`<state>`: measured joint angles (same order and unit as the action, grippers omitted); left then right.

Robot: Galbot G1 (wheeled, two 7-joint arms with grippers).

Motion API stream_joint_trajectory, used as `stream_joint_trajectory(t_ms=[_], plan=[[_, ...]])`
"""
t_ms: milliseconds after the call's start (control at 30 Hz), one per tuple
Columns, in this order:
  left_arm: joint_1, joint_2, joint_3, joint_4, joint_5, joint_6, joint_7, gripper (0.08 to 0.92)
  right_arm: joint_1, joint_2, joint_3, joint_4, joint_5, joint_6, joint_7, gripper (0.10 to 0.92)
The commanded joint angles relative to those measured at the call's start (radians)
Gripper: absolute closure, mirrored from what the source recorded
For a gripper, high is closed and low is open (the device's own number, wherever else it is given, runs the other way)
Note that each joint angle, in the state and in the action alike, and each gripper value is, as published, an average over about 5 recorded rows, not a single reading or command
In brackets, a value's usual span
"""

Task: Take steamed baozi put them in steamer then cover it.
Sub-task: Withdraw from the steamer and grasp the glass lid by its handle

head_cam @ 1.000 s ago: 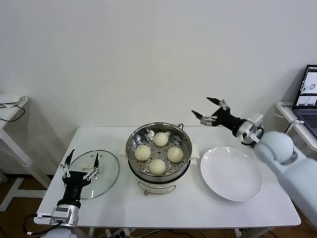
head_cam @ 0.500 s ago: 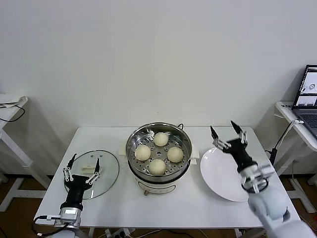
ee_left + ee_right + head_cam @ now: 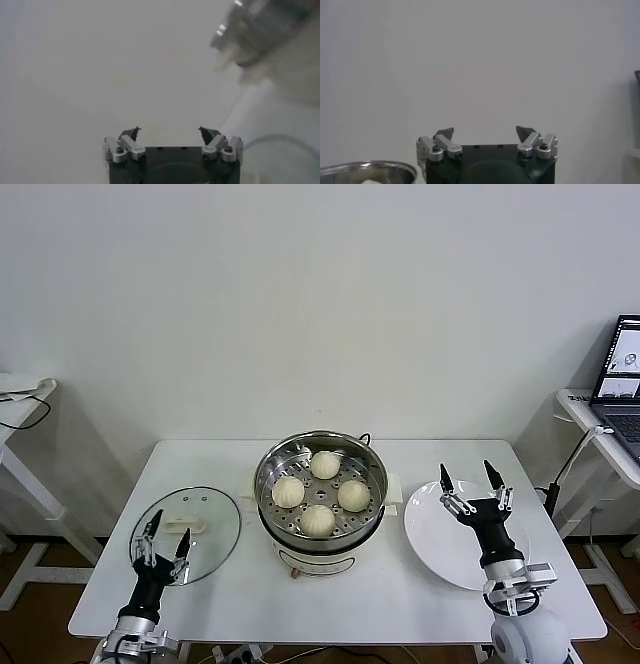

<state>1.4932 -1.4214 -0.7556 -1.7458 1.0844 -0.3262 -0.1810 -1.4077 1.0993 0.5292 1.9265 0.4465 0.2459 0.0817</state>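
Four steamed baozi [image 3: 319, 493] already sit on the perforated tray of the steamer [image 3: 321, 531] at the centre of the head view, while the cover [image 3: 205, 529] lies flat on the table [image 3: 380, 596] at lower left and the white plate [image 3: 440, 534] at lower right is bare, so the loading looks done and only the covering is left. In that view the left gripper [image 3: 160, 546] points up over the cover's near edge and the right gripper [image 3: 477, 489] stands over the plate, both spread wide and holding nothing. The left wrist view shows the left gripper's fingers [image 3: 131, 133] apart against a blurred pale background, and the right wrist view shows the same open stance with the steamer's rim in its lower left corner.
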Motion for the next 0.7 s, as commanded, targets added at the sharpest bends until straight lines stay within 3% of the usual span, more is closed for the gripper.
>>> stream_joint_trajectory(t_ms=[33, 700], plan=[[-0.094, 0.057, -0.029, 0.252, 0.431, -0.053, -0.127, 0.177, -0.048, 0.050, 0.018, -0.002, -0.033, 0.031, 0.017, 0.203], [-0.270, 0.063, -0.012, 0.355, 0.439, 0.016, -0.116, 0.177, -0.032, 0.053, 0.010, -0.028, -0.048, 0.035, 0.001, 0.203]])
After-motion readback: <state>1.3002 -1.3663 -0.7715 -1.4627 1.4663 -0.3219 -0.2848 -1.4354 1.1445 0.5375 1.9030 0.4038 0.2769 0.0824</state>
